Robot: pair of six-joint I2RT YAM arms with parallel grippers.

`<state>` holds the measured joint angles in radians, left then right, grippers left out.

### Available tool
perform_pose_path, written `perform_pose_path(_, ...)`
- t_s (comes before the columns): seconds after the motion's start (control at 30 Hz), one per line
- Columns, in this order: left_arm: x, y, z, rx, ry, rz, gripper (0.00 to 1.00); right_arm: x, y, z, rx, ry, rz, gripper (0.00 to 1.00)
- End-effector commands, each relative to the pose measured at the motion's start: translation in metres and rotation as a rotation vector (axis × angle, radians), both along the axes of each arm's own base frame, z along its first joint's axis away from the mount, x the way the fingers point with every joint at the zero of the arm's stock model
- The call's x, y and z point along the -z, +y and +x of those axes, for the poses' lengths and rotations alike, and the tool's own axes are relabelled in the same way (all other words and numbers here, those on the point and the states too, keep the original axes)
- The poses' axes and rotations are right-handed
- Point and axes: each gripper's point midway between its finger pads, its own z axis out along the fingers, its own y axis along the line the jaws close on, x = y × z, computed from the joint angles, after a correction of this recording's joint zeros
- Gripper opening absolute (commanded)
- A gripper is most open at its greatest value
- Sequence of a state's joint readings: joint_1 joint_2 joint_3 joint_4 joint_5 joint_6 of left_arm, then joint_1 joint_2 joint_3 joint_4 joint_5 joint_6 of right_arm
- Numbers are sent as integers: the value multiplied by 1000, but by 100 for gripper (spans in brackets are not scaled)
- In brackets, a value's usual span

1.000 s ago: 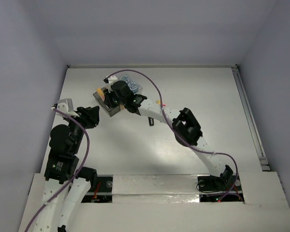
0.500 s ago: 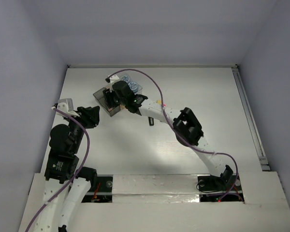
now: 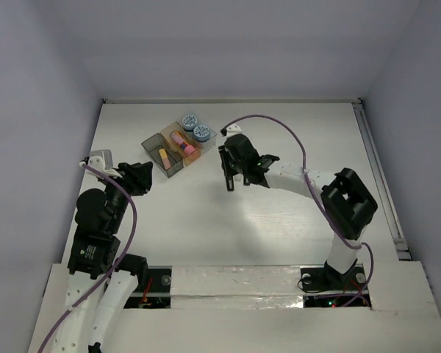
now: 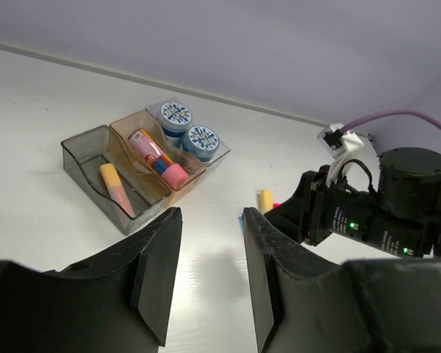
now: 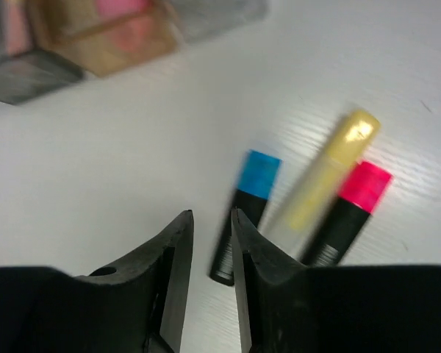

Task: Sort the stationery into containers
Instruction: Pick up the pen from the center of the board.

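You are at the pick step. Your right pincer (image 5: 212, 220) hovers over the tabletop (image 5: 95, 147), jaws narrowly parted and empty, just beside the blue-black highlighter (image 5: 242, 213). The yellow highlighter (image 5: 323, 180) and red-black highlighter (image 5: 345, 213) lie next to it, well apart from the containers (image 4: 84, 173). Next, centre on the blue-black barrel, descend and clench. Your left pincer (image 4: 211, 217) waits, parted and empty.
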<state>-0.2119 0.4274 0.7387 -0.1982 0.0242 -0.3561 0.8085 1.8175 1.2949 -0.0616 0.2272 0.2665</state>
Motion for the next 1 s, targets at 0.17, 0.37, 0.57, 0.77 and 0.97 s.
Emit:
perform_pose_path(0.17,-11,-2,4,9,-48,-4,35,41,-35,-3,37,149,-101,41)
perform_pose_path(0.37,-10,-1,5,8,-47,-1,35,56,-28,1,15,177,-100,42)
perform_pose_path(0.57,-11,-2,5,12,-48,-3,35,71,-27,6,25,202,-138,42)
perform_pose_path(0.77,-11,-3,5,18,-49,-2,35,86,-26,8,24,225,-161,44)
perform_pose_path(0.97,-11,-3,4,20,-48,-3,35,91,-24,9,24,235,-167,45)
